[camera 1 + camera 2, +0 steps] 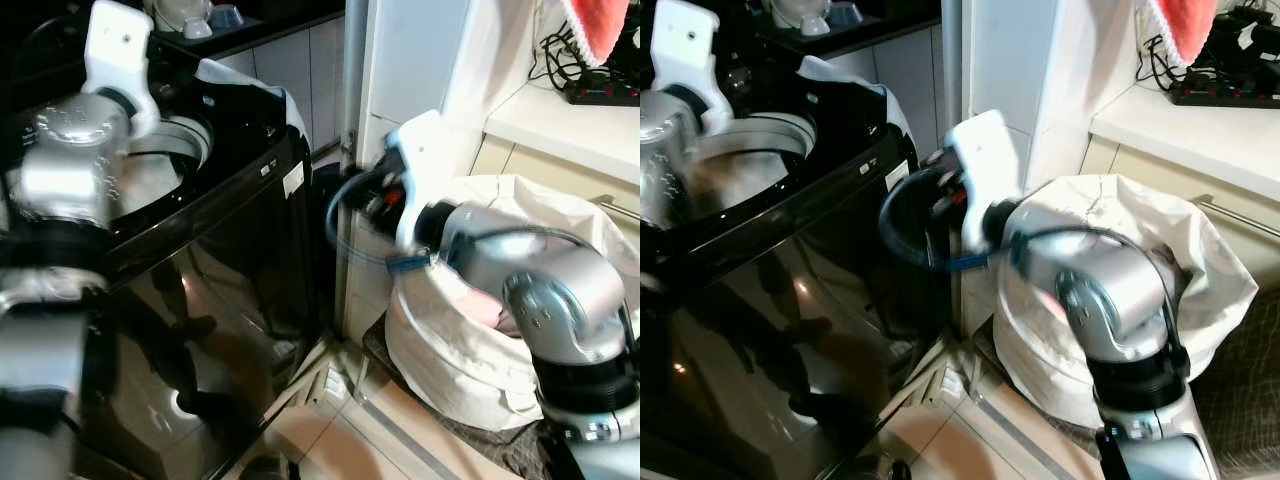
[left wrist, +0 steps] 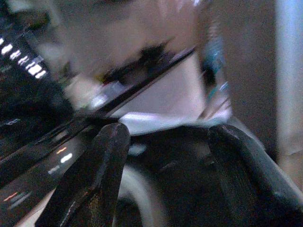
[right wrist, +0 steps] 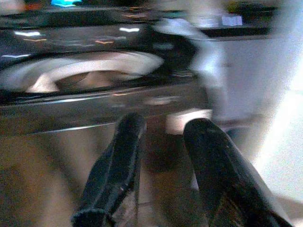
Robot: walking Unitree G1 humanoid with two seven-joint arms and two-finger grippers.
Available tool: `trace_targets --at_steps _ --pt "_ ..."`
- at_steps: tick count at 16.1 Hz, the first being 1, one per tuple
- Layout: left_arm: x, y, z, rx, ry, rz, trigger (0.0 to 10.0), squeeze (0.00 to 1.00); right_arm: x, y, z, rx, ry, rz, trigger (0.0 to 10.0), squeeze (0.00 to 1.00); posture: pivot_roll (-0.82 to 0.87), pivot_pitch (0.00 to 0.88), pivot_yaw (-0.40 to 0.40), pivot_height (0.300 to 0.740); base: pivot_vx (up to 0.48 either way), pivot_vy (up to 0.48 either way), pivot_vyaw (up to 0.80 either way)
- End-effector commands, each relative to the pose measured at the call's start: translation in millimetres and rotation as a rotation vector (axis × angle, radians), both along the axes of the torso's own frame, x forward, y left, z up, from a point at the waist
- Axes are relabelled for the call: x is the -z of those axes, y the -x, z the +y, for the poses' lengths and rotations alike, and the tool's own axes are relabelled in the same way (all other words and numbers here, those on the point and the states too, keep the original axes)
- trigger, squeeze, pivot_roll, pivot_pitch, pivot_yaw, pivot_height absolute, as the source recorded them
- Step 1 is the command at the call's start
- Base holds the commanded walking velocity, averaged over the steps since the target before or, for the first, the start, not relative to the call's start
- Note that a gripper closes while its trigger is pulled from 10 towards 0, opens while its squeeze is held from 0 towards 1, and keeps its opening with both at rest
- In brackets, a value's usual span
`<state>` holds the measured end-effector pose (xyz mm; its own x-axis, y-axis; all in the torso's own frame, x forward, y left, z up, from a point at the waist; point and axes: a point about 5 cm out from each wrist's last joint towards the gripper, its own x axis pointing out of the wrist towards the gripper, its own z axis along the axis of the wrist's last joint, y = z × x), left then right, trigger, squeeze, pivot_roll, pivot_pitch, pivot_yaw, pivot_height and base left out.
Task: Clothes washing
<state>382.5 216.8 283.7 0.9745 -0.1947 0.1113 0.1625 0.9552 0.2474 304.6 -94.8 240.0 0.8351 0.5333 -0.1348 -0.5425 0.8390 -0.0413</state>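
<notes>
A black top-loading washing machine [image 1: 215, 250] stands at the left with its lid open and its pale drum [image 3: 90, 75] showing. A white cloth [image 1: 250, 85] lies draped over its back right corner. To the right sits a white laundry bag [image 1: 450, 350] holding a pink garment [image 1: 487, 310]. My left arm [image 1: 75, 150] is raised over the drum; its gripper [image 2: 168, 142] is open and empty above the rim. My right arm [image 1: 480, 250] reaches from above the bag toward the washer's right side, where its gripper [image 3: 163, 137] is open and empty.
A white wall corner [image 1: 400, 60] stands close behind the narrow gap between washer and bag. A counter [image 1: 560, 125] at the right carries a power strip [image 1: 600, 90], with a red cloth [image 1: 595, 25] hanging above. Tiled floor [image 1: 330, 420] lies in front.
</notes>
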Motion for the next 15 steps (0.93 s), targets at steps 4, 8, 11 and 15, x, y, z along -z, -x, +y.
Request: trace_targets --at_steps 4,8,11,15 --pt "75.3 20.6 -45.1 0.116 0.082 0.138 10.0 0.0 34.8 -30.3 -69.7 0.44 0.067 0.069 10.0 0.63 0.03 0.0 0.084 0.74 0.0 0.0 0.0" --pt "90.8 46.8 -91.0 0.354 0.027 0.111 10.0 0.0 89.9 -57.5 -139.4 0.7 0.096 0.188 10.0 1.0 0.04 0.0 0.121 0.74 0.0 0.0 0.0" --pt "85.8 46.9 -80.6 0.326 -0.004 0.098 10.0 0.0 92.9 -70.2 -144.5 0.69 0.096 0.184 10.0 1.0 0.07 0.0 0.134 0.74 0.0 0.0 0.0" --pt "76.8 63.6 -64.1 0.307 -0.031 0.092 10.0 0.0 89.5 -78.7 -156.2 0.681 0.217 0.151 10.0 1.0 0.14 0.0 0.149 0.74 0.0 0.0 0.0"
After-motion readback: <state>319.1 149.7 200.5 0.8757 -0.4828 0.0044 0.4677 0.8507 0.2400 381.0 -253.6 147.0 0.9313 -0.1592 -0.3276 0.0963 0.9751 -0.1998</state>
